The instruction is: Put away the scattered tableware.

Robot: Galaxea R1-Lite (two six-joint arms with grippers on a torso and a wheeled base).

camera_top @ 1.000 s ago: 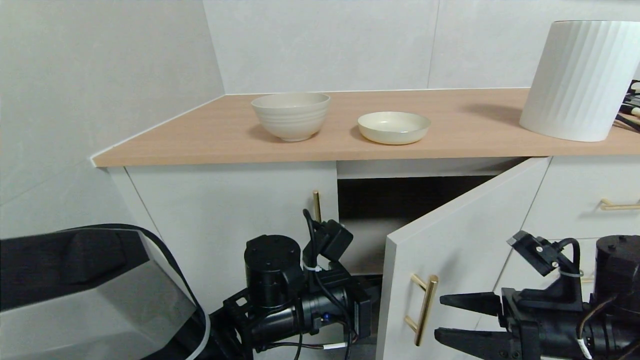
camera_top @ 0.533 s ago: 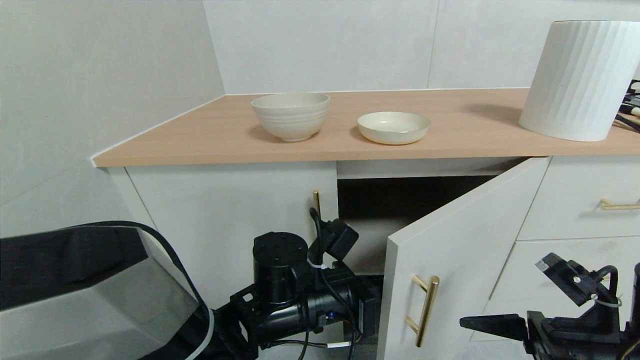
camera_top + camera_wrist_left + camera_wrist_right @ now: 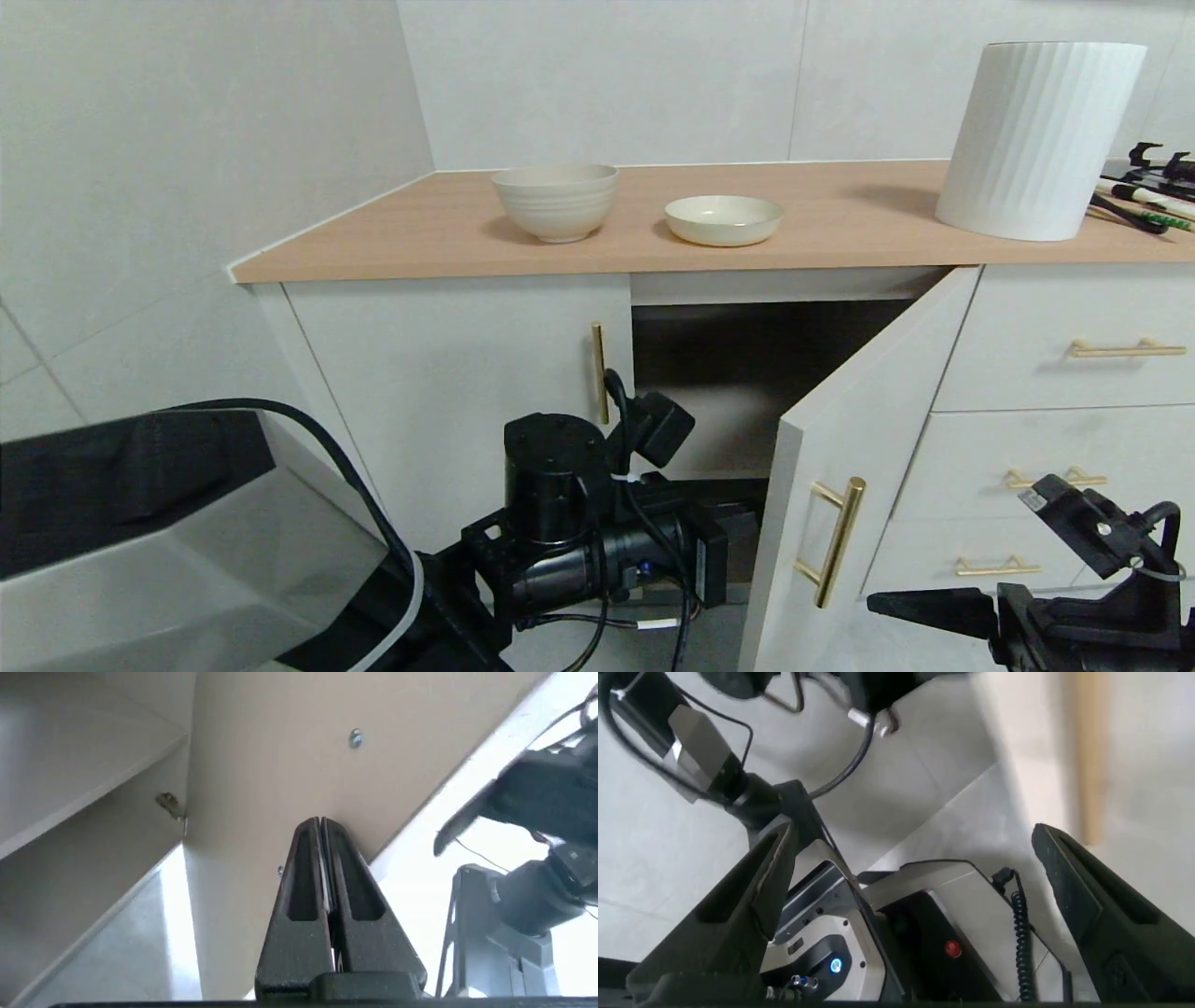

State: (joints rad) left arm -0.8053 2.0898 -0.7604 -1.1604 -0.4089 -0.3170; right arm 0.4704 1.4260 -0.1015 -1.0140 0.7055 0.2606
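While the cabinet door [image 3: 864, 392] stands swung open at centre right of the head view, none of the tableware has gone in, so I judge the task to be at its preparatory stage. The ribbed bowl [image 3: 555, 200] and the shallow dish [image 3: 724, 219] sit side by side, apart from each other, on the wooden countertop [image 3: 840, 210] in the upper middle of the frame, directly above the dark cabinet opening [image 3: 747, 359]. The left gripper [image 3: 320, 831] is pressed closed on nothing, low near the opening. The right gripper [image 3: 910, 854] has its fingers spread wide and empty, at the lower right beside the door's brass handle [image 3: 834, 541]. Both pieces have yet to be picked up and stowed.
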